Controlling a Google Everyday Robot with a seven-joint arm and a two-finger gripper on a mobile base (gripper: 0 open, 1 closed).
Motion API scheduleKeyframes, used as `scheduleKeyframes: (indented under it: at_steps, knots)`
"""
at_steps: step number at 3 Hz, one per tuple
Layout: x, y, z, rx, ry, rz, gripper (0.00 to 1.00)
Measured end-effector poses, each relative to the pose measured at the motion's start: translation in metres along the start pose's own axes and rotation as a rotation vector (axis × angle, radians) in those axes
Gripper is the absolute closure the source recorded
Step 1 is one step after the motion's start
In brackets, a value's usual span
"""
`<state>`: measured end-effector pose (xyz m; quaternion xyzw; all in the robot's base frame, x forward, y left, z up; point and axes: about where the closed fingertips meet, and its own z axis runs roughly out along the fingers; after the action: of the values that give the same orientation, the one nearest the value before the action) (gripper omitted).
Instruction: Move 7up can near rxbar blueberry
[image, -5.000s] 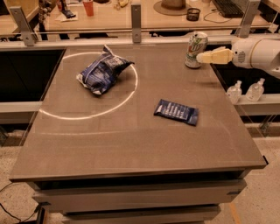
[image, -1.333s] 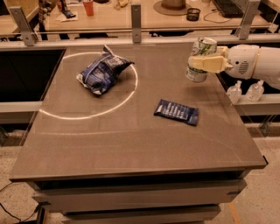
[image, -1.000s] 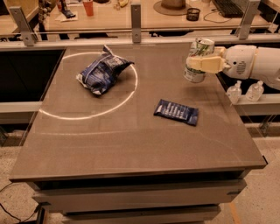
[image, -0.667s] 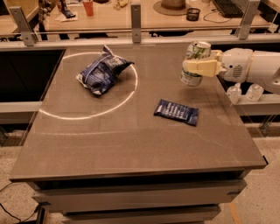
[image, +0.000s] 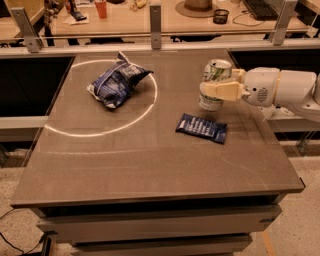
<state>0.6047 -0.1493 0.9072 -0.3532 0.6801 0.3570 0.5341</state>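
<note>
The 7up can (image: 214, 75), white with green markings and a silver top, is held in my gripper (image: 215, 90), whose cream fingers (image: 221, 91) wrap its middle. The can hangs slightly tilted, just above the table at the right. The rxbar blueberry (image: 201, 128), a flat dark blue wrapper with pale lettering, lies flat on the table just in front of and below the can. My white arm (image: 280, 89) reaches in from the right edge.
A puffy blue-and-white chip bag (image: 116, 85) lies at the back left inside a bright ring of light. The brown table (image: 150, 160) ends close on the right. A rail with metal posts (image: 155, 20) runs along the back edge.
My gripper lifted the can off the back right of the table and carried it left and forward, toward the blue bar. The bar and chip bag have not moved.
</note>
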Motion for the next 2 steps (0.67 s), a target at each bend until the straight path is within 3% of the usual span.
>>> scheduleKeyframes:
  at_steps: [2]
  knots:
    - [0.0237,0.0168,0.0086,-0.013,0.020,-0.015,1.00]
